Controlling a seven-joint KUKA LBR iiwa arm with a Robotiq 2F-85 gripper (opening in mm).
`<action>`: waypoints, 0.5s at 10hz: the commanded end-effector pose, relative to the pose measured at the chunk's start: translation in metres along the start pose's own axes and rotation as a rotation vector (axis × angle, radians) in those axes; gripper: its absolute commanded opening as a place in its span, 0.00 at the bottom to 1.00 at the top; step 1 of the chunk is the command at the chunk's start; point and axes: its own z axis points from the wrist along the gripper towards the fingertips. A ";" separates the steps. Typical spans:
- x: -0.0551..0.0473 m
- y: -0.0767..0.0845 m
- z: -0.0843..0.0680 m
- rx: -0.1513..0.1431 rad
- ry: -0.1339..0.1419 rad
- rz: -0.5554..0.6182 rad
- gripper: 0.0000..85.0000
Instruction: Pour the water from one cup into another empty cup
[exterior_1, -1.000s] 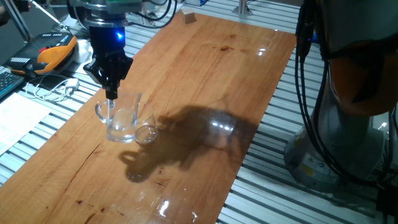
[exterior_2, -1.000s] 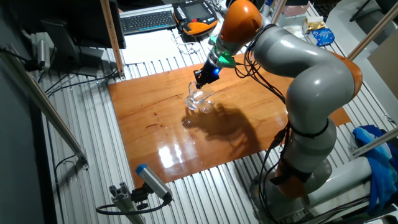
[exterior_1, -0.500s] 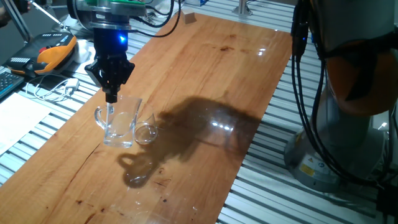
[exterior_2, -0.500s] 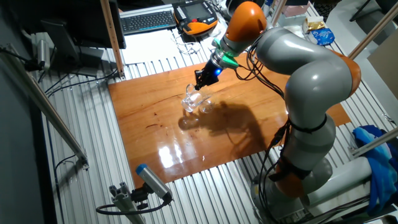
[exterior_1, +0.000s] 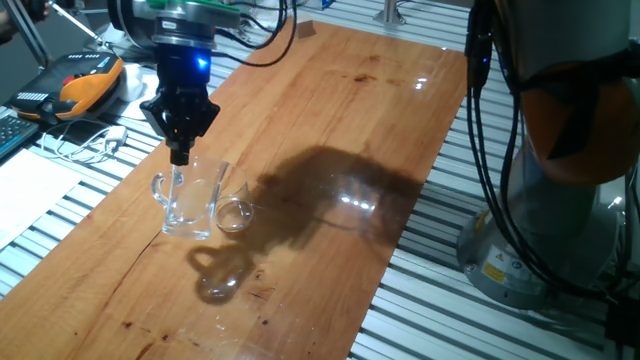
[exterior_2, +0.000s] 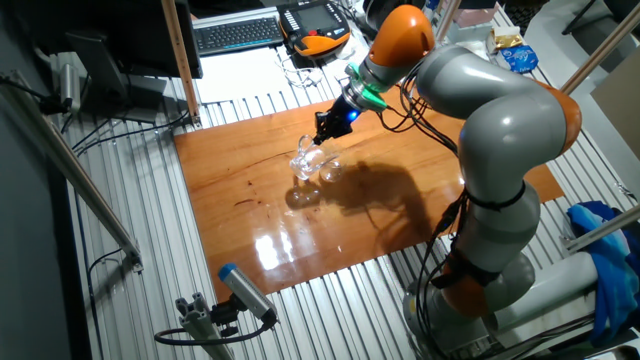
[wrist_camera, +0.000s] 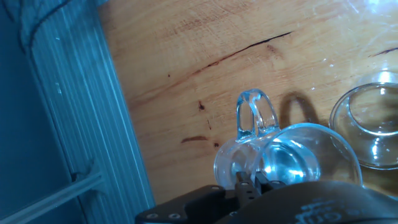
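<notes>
The clear glass mug (exterior_1: 190, 203) with a loop handle hangs from my gripper (exterior_1: 180, 158), which is shut on its rim wall near the handle. The mug is a little above the wooden table (exterior_1: 330, 120), with its shadow below it. In the hand view the gripper (wrist_camera: 251, 183) pinches the rim, the mug (wrist_camera: 292, 163) opens below and its handle (wrist_camera: 255, 115) points away. Glints at the bottom suggest a little water, not clearly. The handleless tumbler (exterior_1: 235, 215) stands on the table just right of the mug and also shows in the hand view (wrist_camera: 373, 127). The other fixed view shows mug (exterior_2: 305, 160), tumbler (exterior_2: 329, 172) and gripper (exterior_2: 322, 138).
The table's left edge meets slatted metal rails (wrist_camera: 68, 112). An orange pendant (exterior_1: 85, 80), cables and papers lie beyond that edge. A small wooden block (exterior_1: 304, 28) sits at the table's far end. The robot base (exterior_1: 560, 230) stands to the right.
The mug has stayed off the table in my gripper, in about the same place. The tumbler has stayed put.
</notes>
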 end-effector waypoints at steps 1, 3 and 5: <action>0.000 0.000 0.000 -0.002 0.000 -0.001 0.00; -0.003 -0.003 0.000 -0.026 0.016 0.004 0.00; -0.006 -0.008 -0.001 -0.080 0.032 0.016 0.00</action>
